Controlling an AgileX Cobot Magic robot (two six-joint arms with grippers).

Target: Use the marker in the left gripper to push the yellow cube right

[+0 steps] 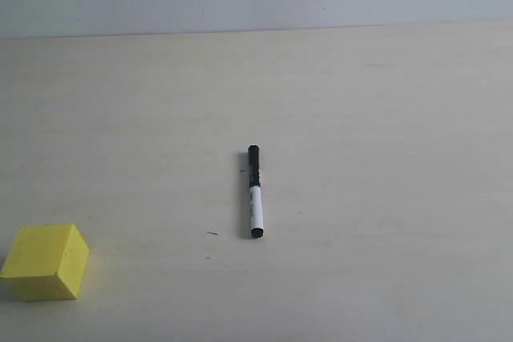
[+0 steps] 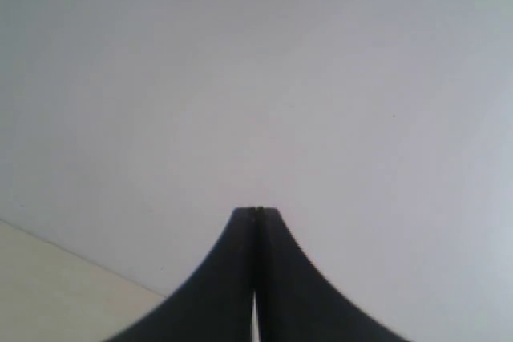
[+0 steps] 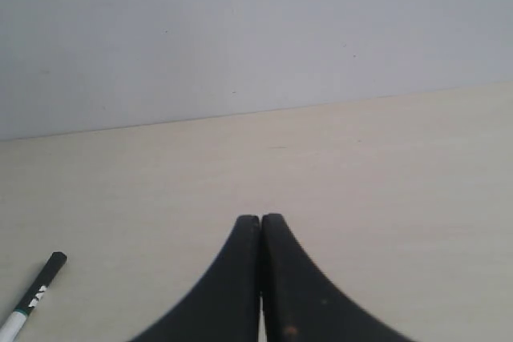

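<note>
The left hand (image 2: 256, 211), shut on nothing, should open and grip the marker (image 1: 255, 191) mid-barrel off the surface (image 1: 385, 158) before it nudges the yellow cube (image 1: 46, 262).

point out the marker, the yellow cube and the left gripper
marker (image 1: 255, 191), exterior view, its middle
yellow cube (image 1: 40, 254), exterior view, top face
left gripper (image 2: 256, 211), left wrist view, between shut fingertips
</note>
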